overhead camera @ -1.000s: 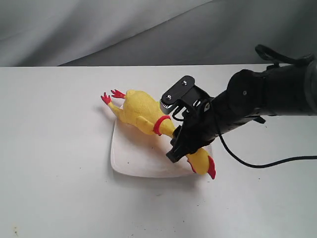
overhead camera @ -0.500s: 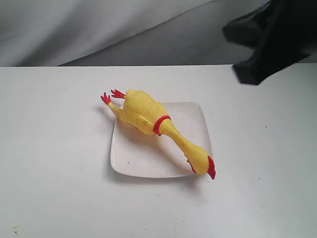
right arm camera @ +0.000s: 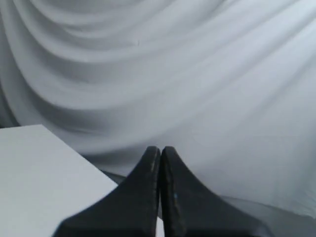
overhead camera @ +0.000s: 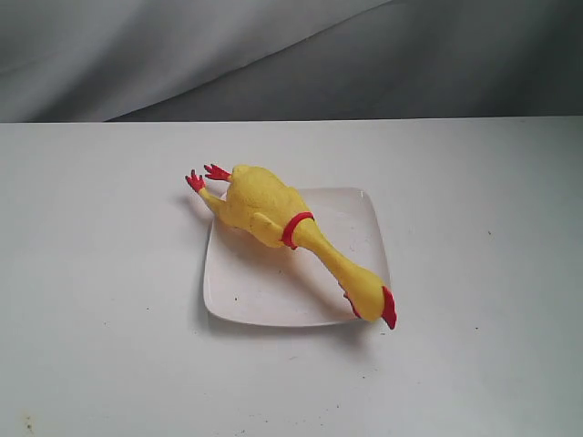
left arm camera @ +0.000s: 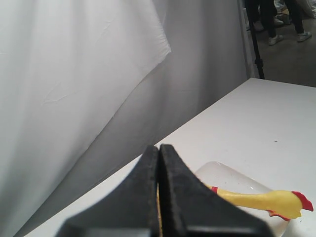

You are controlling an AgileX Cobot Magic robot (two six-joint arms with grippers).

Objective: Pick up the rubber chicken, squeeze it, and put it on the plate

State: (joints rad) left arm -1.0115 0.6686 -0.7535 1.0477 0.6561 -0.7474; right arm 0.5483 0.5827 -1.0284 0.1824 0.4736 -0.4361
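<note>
The rubber chicken [overhead camera: 273, 217] lies diagonally across the white square plate [overhead camera: 351, 218], its red feet hanging over the far left corner and its red-combed head over the near right edge. No arm shows in the exterior view. In the left wrist view my left gripper [left arm camera: 159, 148] is shut and empty, well away from the plate [left arm camera: 222, 175]; the chicken's neck and head [left arm camera: 266, 200] show beyond it. My right gripper [right arm camera: 160, 149] is shut too, empty, and faces the grey curtain.
A white table [overhead camera: 100, 300] carries the plate. A grey draped curtain [overhead camera: 182, 55] hangs behind it. In the left wrist view a stand leg and people's feet [left arm camera: 276, 29] are on the floor past the table's end.
My right arm has let go of the chicken's neck, lifted up and to the right, and left the exterior view. The chicken stays where it lay on the plate.
</note>
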